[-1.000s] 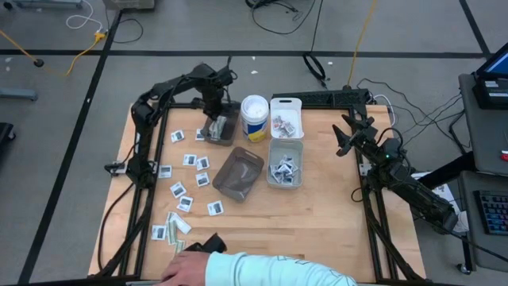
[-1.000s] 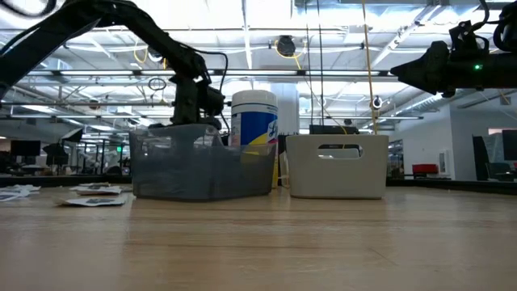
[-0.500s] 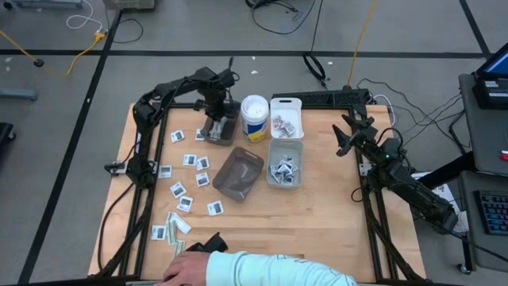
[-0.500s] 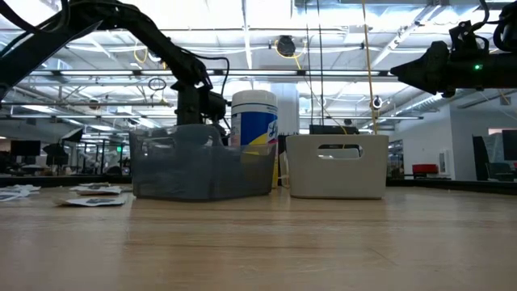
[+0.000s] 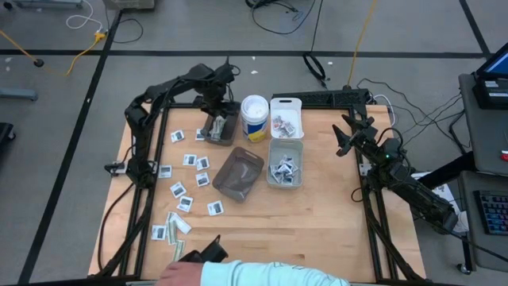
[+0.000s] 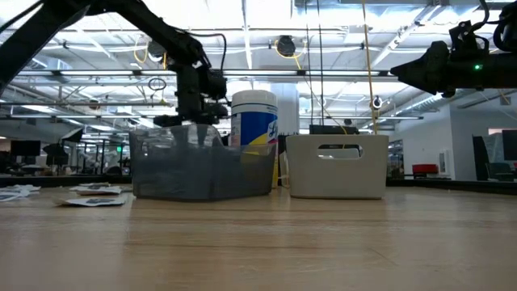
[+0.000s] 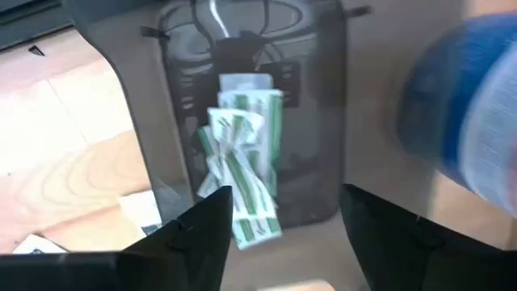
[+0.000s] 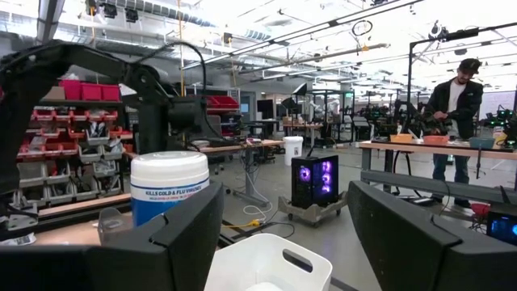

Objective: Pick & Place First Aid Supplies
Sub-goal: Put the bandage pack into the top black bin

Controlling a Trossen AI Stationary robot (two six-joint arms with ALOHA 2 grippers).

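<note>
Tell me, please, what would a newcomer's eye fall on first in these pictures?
Probably the left gripper poised with open fingers above the smoky bin at the table's far side, where green-striped strips lie piled inside. Next, the white square packets scattered over the wooden table on its left half, and the white tub with a blue label standing beside that bin. The right gripper waits open off to the right.

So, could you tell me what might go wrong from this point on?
The left gripper hangs open just above the smoky bin holding green-striped strips; a strip might cling and lift out. A person's hand rests at the table's near edge beside loose packets, so a reach there could meet it. The right gripper waits open.
</note>
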